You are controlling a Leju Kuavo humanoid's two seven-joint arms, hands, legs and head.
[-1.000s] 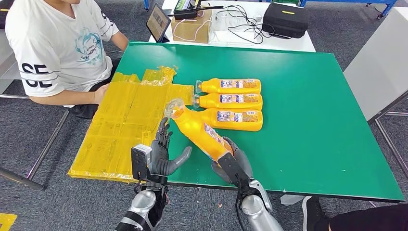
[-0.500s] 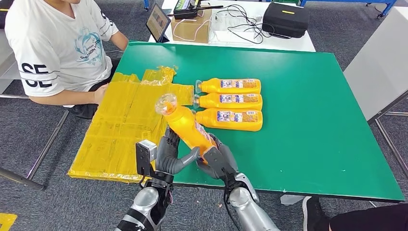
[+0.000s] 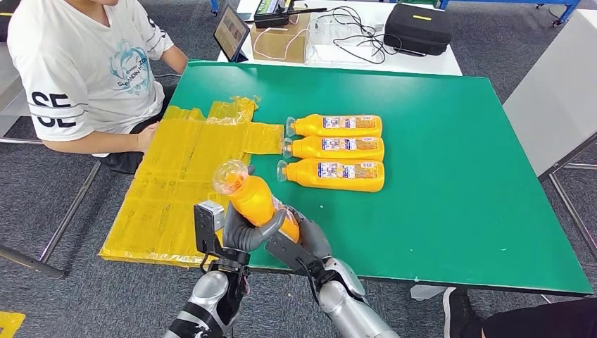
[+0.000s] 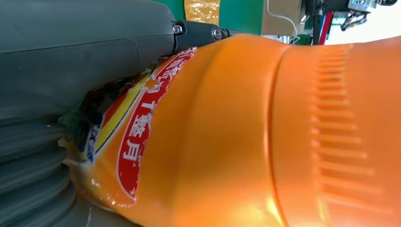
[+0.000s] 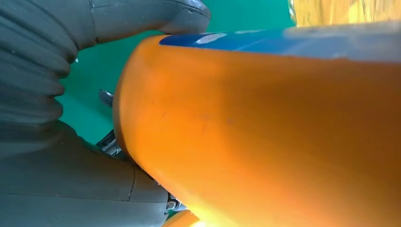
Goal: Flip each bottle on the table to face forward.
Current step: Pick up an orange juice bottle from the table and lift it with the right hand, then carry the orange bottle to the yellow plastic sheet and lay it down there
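Bottle [image 3: 255,201] held off the desk [image 3: 450,176], tilted, cap up and away-left. Left hand [image 3: 243,229] is at its upper-middle body, right hand [image 3: 299,239] grips its lower body, fingers wrapped.

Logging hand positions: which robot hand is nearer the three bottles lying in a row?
Right. The right hand grips the held bottle on the row's side; the left hand grips its far side.

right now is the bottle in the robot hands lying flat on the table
No, both robot hands hold the bottle raised and tilted above the green table.
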